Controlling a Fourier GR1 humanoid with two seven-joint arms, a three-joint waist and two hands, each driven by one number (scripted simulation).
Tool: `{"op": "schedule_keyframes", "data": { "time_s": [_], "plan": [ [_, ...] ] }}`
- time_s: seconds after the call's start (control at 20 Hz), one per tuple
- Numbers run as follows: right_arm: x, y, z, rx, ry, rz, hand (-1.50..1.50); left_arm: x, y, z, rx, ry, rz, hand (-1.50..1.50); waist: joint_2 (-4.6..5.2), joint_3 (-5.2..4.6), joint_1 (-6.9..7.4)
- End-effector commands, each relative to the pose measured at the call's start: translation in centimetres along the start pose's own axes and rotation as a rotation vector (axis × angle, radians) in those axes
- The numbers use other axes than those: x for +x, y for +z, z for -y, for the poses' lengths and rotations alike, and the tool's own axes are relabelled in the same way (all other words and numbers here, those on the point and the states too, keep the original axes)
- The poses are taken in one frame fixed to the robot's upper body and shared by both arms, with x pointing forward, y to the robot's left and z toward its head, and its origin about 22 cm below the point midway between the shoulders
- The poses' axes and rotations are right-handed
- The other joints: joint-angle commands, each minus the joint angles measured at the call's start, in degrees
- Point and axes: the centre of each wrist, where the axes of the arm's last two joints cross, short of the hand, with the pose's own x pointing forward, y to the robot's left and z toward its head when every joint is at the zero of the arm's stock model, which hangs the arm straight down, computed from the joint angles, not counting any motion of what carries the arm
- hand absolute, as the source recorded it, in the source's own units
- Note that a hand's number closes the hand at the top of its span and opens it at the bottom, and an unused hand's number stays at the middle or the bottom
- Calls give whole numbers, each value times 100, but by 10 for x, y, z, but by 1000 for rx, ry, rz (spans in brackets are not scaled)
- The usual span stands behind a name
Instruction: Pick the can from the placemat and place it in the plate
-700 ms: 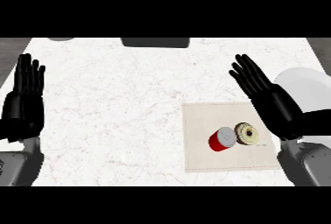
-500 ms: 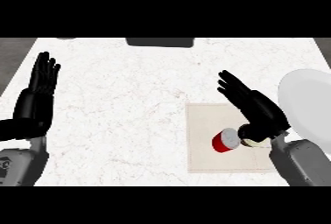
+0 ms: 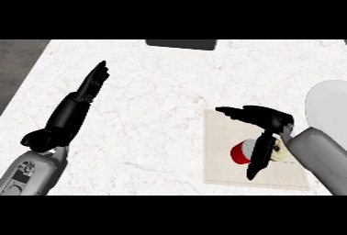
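We poise the right hand over the can, fingers apart to straddle it; the left hand rests, fingers straight.

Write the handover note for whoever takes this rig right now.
Left hand: open, fingers straight, raised at the counter's left, holding nothing.
Right hand: open, over the can, a finger or thumb hanging across it, not curled round it.
The can rests on the placemat; the plate shows at the right edge.
Done: nothing placed yet.
Left: grasp the can, lift it, set it in the plate.
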Motion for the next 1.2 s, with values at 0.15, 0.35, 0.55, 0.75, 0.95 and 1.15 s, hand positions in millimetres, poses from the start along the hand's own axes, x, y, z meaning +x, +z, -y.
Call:
{"op": "schedule_keyframes", "data": {
  "time_s": [0.15,0.35,0.55,0.75,0.95,1.15],
  "plan": [
    [58,-28,34,115,349,-91,-150,-8,8,-6,-41,-1,-48,0,-125,0,-274],
    [94,-62,33,162,377,-182,-150,14,1,-23,-29,-2,-57,0,-165,-2,-376],
    [103,-80,41,289,319,-294,-150,-18,18,-13,-23,-5,-59,0,-153,-10,-426],
    [106,-89,44,437,334,-369,-150,-3,21,-9,-36,-1,-71,0,-184,-8,-426],
    [130,-87,60,429,398,-460,-150,-5,21,-6,-13,-7,-85,0,-174,-6,-442],
    [140,-74,87,415,392,-514,-150,3,20,-8,-23,-10,-75,0,-181,-6,-454]
  ]
}}
